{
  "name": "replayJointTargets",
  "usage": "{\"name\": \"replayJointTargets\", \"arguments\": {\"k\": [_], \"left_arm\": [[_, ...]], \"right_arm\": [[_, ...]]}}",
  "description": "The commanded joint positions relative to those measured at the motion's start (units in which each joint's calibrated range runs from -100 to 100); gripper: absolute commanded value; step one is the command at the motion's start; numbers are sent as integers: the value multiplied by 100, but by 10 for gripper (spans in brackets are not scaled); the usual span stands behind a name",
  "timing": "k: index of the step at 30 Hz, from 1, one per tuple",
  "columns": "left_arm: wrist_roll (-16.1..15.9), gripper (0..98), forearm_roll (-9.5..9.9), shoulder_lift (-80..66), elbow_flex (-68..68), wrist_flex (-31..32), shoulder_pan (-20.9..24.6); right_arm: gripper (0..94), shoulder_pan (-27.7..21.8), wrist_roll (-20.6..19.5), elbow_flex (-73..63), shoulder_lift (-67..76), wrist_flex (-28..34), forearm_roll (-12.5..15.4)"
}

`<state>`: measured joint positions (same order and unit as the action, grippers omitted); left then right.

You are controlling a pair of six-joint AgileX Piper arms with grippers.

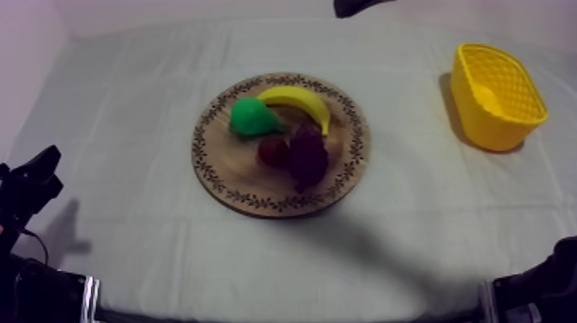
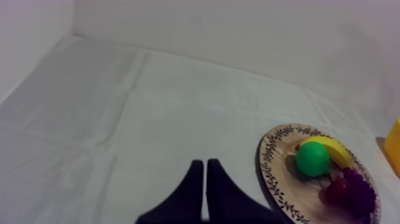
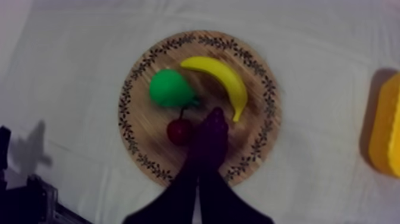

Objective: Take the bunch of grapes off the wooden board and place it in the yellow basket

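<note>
Bunch of grapes (image 3: 214,128) on wooden board (image 3: 257,119), straight ahead of right gripper (image 3: 199,171), fingers together, not touching.

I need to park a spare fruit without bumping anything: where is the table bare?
Bare cloth lies between the wooden board and the yellow basket, and a wider stretch between the board and the left pincer. The board is crowded: pear, banana, small red fruit and grapes sit bunched together, leaving bare wood only near its rim.
</note>
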<state>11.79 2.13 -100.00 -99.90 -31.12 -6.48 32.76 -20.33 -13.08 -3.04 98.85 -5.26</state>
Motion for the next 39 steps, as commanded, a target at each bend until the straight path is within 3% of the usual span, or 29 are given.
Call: {"name": "replayJointTargets", "arguments": {"k": [1, 18, 20, 25, 27, 31, 39], "left_arm": [[1, 1, 0, 0, 1, 0, 1], [1, 1, 0, 0, 1, 0, 1], [1, 1, 0, 0, 1, 0, 1], [1, 1, 0, 0, 1, 0, 1], [1, 1, 0, 0, 1, 0, 1], [1, 1, 0, 0, 1, 0, 1], [1, 1, 0, 0, 1, 0, 1]], "right_arm": [[2, 14, -223, -7, -291, 28, -21], [27, -18, -403, 20, -1600, 34, 76], [138, -34, -400, 37, -1642, 34, 119], [648, -56, -432, 61, -1621, 28, 129], [790, -64, -435, 77, -1591, 27, 130], [897, -77, -435, 180, -1546, 22, 124], [929, -115, -321, 868, -1643, -365, 236]]}}
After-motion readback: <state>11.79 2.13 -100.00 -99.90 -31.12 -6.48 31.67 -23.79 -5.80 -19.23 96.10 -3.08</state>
